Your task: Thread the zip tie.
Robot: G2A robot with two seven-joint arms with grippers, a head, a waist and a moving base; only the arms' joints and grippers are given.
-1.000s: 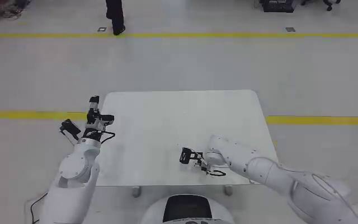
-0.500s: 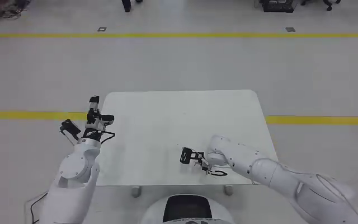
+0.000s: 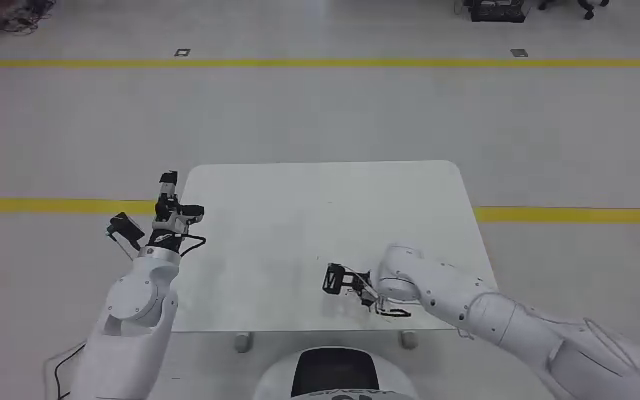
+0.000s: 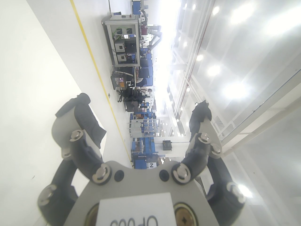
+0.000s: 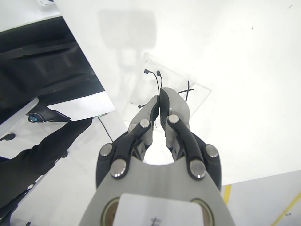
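Partly hidden, the black zip tie [image 5: 158, 73] sits pinched in the right hand [image 5: 160, 94]; the left hand [image 4: 141, 102] gapes wide.

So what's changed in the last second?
The right arm's forearm swung slightly toward the near edge of the table. The right gripper barely shifted. It is shut on a black zip tie above the clear tray. Nothing was visibly picked up or released. The left gripper stayed by the table's left edge, open.
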